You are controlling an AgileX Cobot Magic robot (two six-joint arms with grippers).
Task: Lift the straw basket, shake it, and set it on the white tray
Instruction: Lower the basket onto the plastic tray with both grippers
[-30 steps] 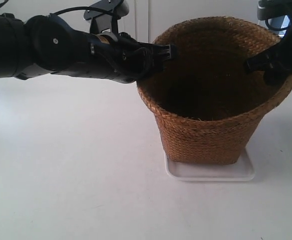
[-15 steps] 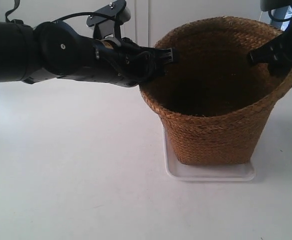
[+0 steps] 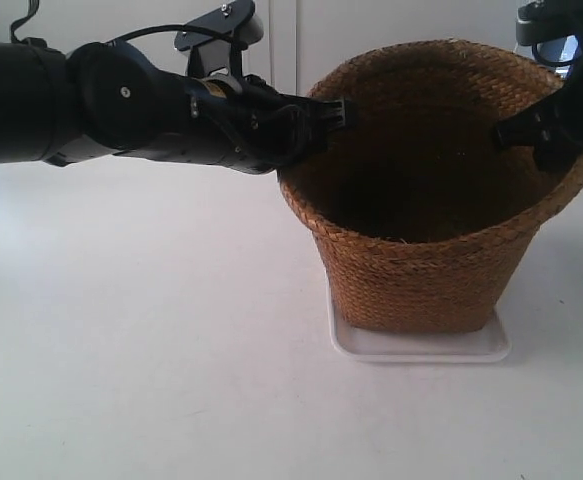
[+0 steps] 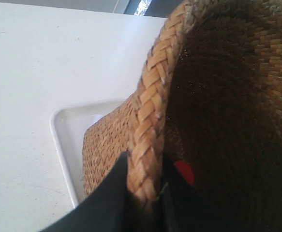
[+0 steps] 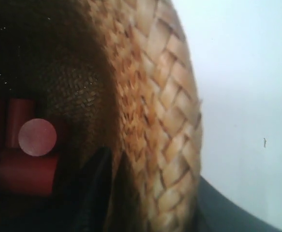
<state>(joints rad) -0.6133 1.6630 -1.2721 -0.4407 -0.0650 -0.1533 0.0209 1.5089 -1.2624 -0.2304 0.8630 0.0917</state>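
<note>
White desk [image 3: 121,380] is spreading across the exterior view, and toward 2 o'clock of it you are seeing the straw basket [image 3: 421,270] standing with its base on the white tray [image 3: 421,348]. Your left gripper [image 4: 144,164] is clamping its jaws on the braided rim, one finger inside and one outside. Your right gripper [image 5: 155,186] is pinching the rim the same way. Seen from outside, those grips are sitting at 9 and 3 o'clock of the rim. Red cylinders [image 5: 27,171] are lying inside the basket.
</note>
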